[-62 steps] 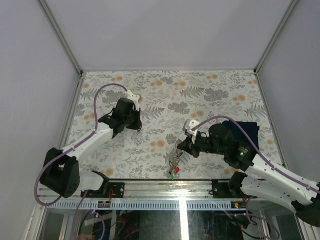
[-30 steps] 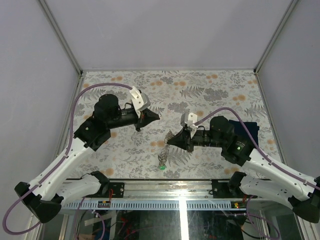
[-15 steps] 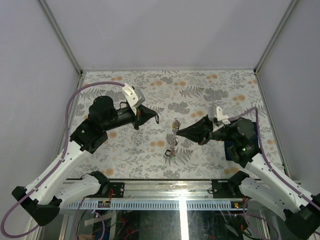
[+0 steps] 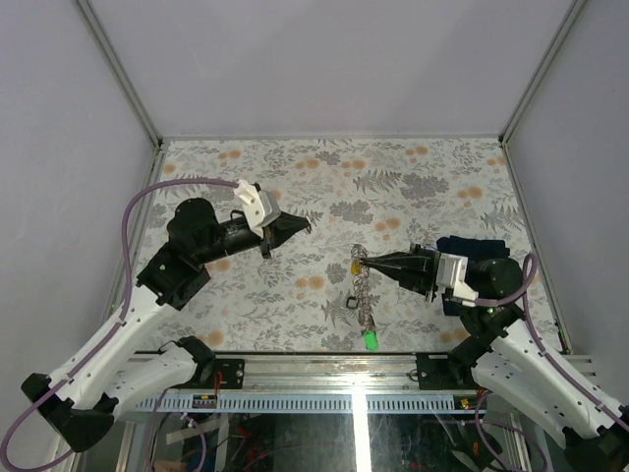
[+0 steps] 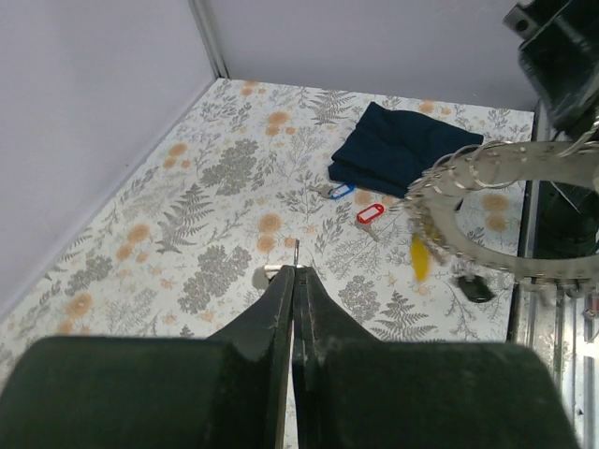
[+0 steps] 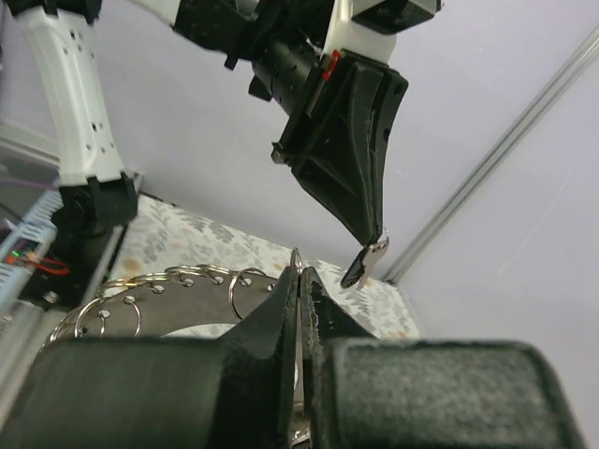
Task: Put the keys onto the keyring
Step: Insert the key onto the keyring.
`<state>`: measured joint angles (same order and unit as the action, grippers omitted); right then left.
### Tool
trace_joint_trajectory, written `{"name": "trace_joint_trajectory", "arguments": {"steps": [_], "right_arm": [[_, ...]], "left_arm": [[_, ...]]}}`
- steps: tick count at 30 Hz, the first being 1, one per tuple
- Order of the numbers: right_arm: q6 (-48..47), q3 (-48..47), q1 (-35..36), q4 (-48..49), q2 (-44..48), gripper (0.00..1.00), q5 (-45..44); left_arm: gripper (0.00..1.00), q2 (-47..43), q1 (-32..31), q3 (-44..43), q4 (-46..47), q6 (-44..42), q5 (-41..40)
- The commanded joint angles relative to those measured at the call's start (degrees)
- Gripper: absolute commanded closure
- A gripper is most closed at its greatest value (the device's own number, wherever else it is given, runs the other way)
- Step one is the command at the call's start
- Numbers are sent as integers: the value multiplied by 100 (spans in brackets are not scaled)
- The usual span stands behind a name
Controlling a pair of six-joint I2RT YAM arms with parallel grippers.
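Note:
My right gripper [image 4: 360, 263] is shut on one small split ring of the keyring [image 4: 366, 293], a large grey metal ring that hangs below it above the table. A yellow tag [image 4: 356, 266] and a green tag [image 4: 371, 341] hang from it. In the right wrist view the ring [image 6: 178, 295] lies left of my shut fingers [image 6: 281, 309]. My left gripper [image 4: 306, 228] is shut on a small key [image 6: 367, 263] with a dark head, held in the air left of the ring. The left wrist view shows the key's metal tip [image 5: 296, 249] and the keyring [image 5: 510, 215] to the right.
A dark blue cloth [image 5: 402, 148] lies at the table's right side, partly under my right arm [image 4: 491, 280]. A red-tagged key [image 5: 370, 213] and a blue-tagged key [image 5: 339, 192] lie on the patterned table beside the cloth. Grey walls enclose the table.
My right gripper has raised the keyring higher above the table, now hanging from fingers pointing left. My left arm has risen from the table and points its key at the ring.

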<state>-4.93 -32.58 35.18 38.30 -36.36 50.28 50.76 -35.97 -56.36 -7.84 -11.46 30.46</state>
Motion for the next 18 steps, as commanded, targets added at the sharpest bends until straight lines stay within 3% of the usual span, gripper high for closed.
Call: {"name": "trace_joint_trajectory", "arguments": {"steps": [1, 12, 18], "right_arm": [[-1127, 158, -19, 981, 79, 100, 192], [-3269, 49, 116, -218, 232, 100, 353], [-4018, -90, 306, -829, 245, 100, 280]], "left_arm": [[100, 16, -23, -20, 681, -766, 468], [100, -129, -78, 399, 1462, -2319, 1187], [100, -157, -554, 535, 1547, -3174, 1055]]}}
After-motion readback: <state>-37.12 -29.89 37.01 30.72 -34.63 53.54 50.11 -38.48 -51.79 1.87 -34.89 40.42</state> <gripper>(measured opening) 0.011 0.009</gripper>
